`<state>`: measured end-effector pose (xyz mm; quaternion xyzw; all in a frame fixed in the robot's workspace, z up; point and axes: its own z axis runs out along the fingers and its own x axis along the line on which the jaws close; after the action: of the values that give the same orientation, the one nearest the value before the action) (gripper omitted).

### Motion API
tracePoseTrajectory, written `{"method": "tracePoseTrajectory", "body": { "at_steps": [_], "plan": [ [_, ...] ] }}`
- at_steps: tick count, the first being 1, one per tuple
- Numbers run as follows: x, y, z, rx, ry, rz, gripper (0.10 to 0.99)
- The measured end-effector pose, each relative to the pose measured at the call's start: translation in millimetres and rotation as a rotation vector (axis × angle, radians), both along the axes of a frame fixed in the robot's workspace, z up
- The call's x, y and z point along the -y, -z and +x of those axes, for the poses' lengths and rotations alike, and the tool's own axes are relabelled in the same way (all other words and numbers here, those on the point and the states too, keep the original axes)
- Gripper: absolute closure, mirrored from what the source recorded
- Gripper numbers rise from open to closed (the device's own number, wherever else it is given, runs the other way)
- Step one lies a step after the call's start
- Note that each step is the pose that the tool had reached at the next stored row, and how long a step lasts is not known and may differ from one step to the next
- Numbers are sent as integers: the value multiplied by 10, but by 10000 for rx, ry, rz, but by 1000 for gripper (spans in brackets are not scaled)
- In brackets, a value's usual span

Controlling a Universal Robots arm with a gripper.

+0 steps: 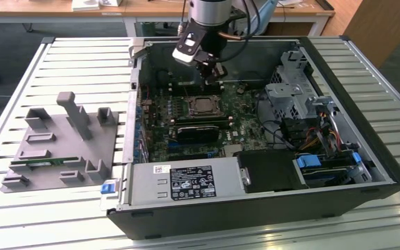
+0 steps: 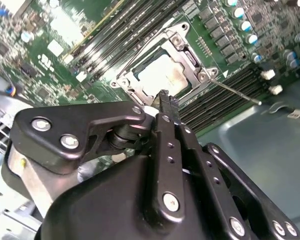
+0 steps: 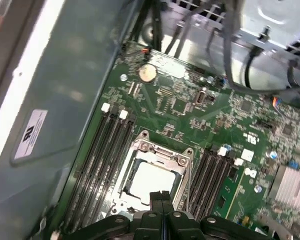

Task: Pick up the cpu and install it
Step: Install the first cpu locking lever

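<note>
Inside the open computer case [image 1: 255, 216], over the far part of the motherboard [image 1: 241, 133], I have the gripper [image 1: 214, 77] hanging with its tips pointing down. In both wrist views the two fingers [image 2: 165, 131] are pressed flat against each other with nothing between them, so the gripper [image 2: 165, 97] is closed and empty.

The cpu [image 1: 201, 105] lies in its socket on the board, its shiny top facing up, ringed by the metal frame [image 2: 190, 54]. In the exterior view it sits just on the near side of the fingertips and below them, apart from them. In the first wrist view the closed tip of the gripper [image 3: 161, 195] overlaps the edge of the cpu [image 3: 152, 179], and I cannot tell from that how much air is between them. A thin lever [image 2: 235, 92] sticks out from the frame's corner. Rows of memory slots [image 3: 97, 155] run along both sides of the socket.

Just near of the socket sits a black block [image 1: 198, 131]. Outside the case, toward the exterior view's left, a grey tray [image 1: 29, 156] rests on the slatted table [image 1: 82, 62] with a green memory stick [image 1: 44, 161] lying in it, well apart from the gripper.
</note>
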<state>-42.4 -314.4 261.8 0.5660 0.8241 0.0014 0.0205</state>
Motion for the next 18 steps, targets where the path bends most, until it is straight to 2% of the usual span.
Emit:
{"method": "tracePoseTrajectory", "body": {
  "at_steps": [15,18],
  "plan": [
    [0,4,0,-1,-2718,0,980],
    [0,5,0,0,-3084,0,980]
  ]
}}
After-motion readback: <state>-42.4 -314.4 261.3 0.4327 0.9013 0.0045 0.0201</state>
